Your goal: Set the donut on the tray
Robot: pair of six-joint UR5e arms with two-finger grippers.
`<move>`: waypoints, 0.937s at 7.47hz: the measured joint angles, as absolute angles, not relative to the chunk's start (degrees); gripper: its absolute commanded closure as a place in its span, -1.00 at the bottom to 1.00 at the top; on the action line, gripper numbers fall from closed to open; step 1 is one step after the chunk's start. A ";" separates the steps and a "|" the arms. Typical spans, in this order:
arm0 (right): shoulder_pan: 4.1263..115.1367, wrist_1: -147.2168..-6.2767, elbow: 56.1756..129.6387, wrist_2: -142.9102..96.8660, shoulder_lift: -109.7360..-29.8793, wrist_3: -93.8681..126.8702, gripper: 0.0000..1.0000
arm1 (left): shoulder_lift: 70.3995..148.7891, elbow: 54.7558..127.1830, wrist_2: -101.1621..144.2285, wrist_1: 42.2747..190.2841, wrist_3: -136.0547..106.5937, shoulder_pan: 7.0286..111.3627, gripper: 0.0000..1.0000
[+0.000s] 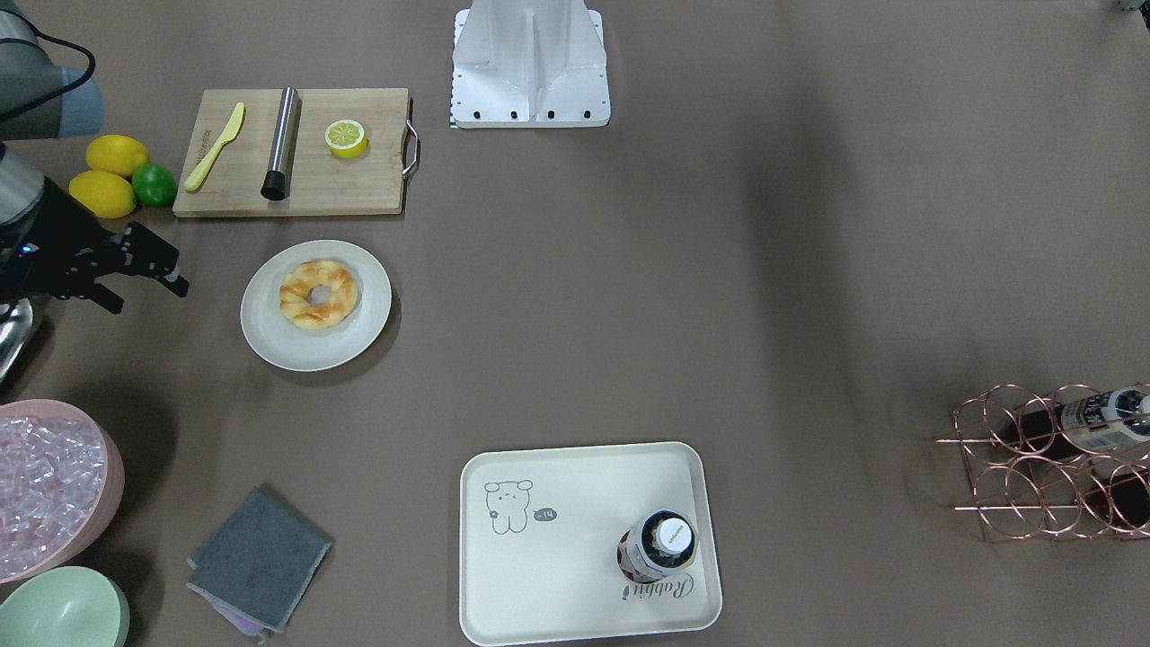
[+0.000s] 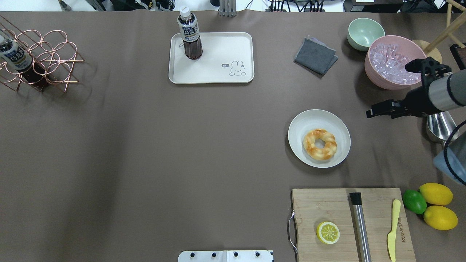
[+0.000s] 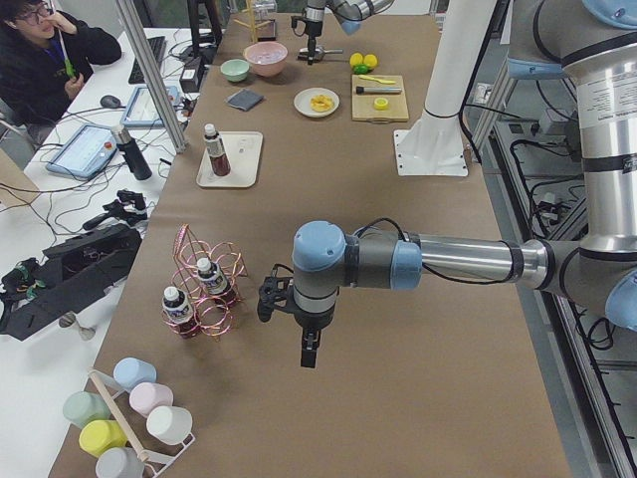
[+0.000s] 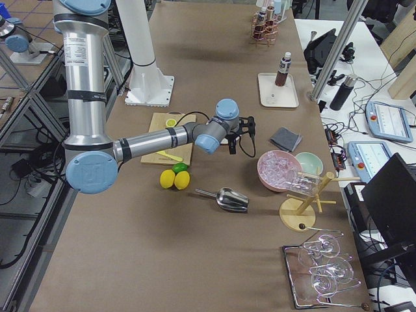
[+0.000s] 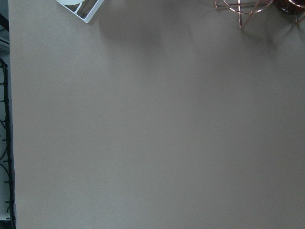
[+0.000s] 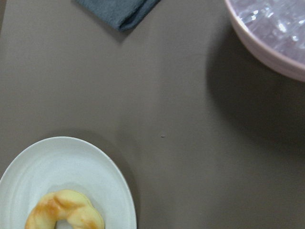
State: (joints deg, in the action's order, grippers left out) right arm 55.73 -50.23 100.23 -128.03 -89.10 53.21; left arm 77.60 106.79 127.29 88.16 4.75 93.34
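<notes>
Tray, front view: operators' edge of counter, bottle in one corner.
Donut, front view: on plate towards counter's left end; right gripper beside it, jaws apart, empty.
Overhead view: bottle seen side-on; front shows its cap and part of its label.
Left side view: alone shows left gripper; cannot tell its spread.
Handling: likely light, soft; pinch one side of ring gently.

Silver arms, blue caps, black tool

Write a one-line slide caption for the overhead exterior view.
Donut on its round plate, open right hand hovering nearby; the cream tray at the far side holds only a bottle.
</notes>
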 measured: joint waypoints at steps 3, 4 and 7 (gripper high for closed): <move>47.04 -48.87 99.88 -120.14 -87.24 58.77 -1.00 | 77.61 106.84 127.27 88.15 4.75 93.34 -0.96; 45.95 -48.90 99.18 -119.45 -87.21 59.08 -1.00 | 77.64 106.87 127.27 88.16 4.75 93.34 -0.96; 44.96 -48.79 97.02 -117.83 -87.40 59.23 -0.99 | 77.51 106.95 127.27 88.15 4.78 93.34 -0.96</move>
State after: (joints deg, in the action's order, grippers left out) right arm 44.96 -48.79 97.02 -117.83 -87.40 59.23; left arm 77.51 106.95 127.27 88.15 4.78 93.34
